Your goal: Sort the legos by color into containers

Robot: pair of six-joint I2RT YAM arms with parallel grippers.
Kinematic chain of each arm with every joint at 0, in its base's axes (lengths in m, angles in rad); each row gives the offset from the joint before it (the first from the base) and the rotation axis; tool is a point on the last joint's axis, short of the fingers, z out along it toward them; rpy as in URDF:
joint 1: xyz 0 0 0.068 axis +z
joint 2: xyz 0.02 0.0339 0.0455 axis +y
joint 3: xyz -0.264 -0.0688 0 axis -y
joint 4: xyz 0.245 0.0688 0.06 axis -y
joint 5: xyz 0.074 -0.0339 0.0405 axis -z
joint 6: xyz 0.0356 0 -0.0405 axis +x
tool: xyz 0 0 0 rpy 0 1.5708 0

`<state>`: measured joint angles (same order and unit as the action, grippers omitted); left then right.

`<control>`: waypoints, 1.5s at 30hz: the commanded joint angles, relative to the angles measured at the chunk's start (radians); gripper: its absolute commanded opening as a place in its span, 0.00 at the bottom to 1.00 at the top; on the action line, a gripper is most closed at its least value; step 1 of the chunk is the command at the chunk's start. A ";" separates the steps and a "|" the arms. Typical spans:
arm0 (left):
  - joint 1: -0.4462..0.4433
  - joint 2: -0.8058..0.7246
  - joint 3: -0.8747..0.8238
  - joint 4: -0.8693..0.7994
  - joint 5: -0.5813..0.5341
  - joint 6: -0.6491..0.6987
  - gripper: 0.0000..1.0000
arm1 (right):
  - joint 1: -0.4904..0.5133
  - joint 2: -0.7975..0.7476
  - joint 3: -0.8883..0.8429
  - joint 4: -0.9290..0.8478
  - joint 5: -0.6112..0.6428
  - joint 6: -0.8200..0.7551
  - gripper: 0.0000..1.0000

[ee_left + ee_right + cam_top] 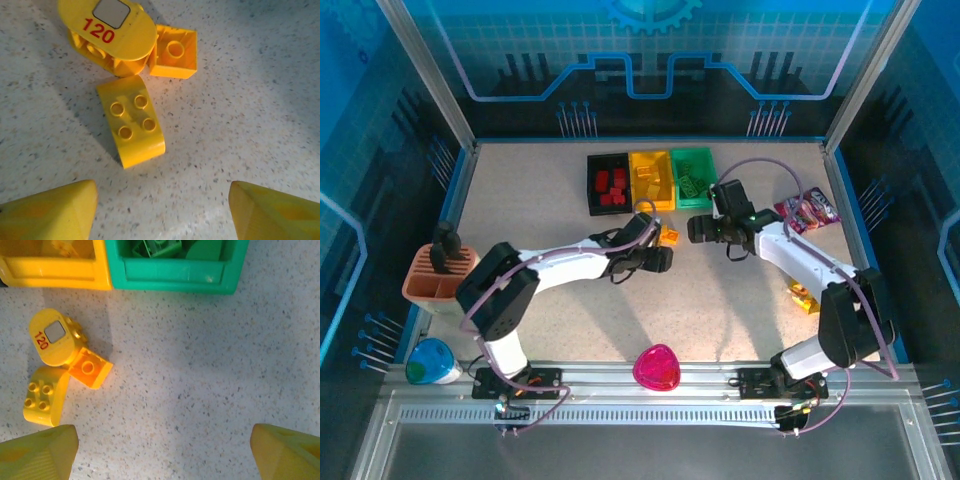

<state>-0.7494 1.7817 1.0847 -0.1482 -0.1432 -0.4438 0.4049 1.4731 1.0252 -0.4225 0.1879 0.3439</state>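
The left hand [162,195] hovers released by a curved yellow brick [131,120] on the speckled tabletop [250,110]; the right hand [164,435], likewise released and empty, hangs near the green bin [175,275].

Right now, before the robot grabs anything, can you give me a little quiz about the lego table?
1. True or false: the black bin holds green bricks.
2. Pick one: which number is printed on the rounded yellow piece? A) 120 B) 45 C) 7
3. Fill in: ___ yellow bricks lie loose together on the table just ahead of the left fingers.

Key: 1. False, it holds red bricks. 2. A. 3. Three.
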 commanded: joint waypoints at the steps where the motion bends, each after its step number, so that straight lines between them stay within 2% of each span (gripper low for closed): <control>1: -0.007 0.066 0.073 -0.122 -0.029 -0.005 0.70 | -0.002 -0.039 -0.044 0.033 -0.018 0.030 0.90; 9: -0.005 0.183 0.209 -0.237 -0.116 -0.024 0.66 | -0.017 -0.086 -0.119 0.050 -0.028 0.041 0.90; 18: -0.005 0.253 0.274 -0.275 -0.132 -0.013 0.56 | -0.029 -0.144 -0.190 0.065 -0.025 0.054 0.90; 21: -0.005 0.261 0.282 -0.282 -0.142 -0.009 0.50 | -0.034 -0.162 -0.206 0.068 -0.026 0.058 0.90; 25: -0.008 0.254 0.283 -0.289 -0.160 -0.003 0.41 | -0.037 -0.178 -0.230 0.077 -0.033 0.066 0.90; 32: -0.007 0.213 0.288 -0.302 -0.178 0.006 0.33 | -0.039 -0.195 -0.264 0.089 -0.043 0.079 0.90; 39: 0.018 0.119 0.296 -0.263 -0.182 0.025 0.31 | -0.039 -0.209 -0.277 0.087 -0.045 0.081 0.90; 45: 0.094 0.109 0.411 -0.275 -0.140 0.066 0.31 | -0.034 -0.226 -0.298 0.079 -0.068 0.090 0.90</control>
<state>-0.6971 1.9247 1.4227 -0.4141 -0.2989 -0.4171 0.3786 1.2743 0.7490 -0.3466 0.1448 0.4141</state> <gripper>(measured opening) 0.313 0.896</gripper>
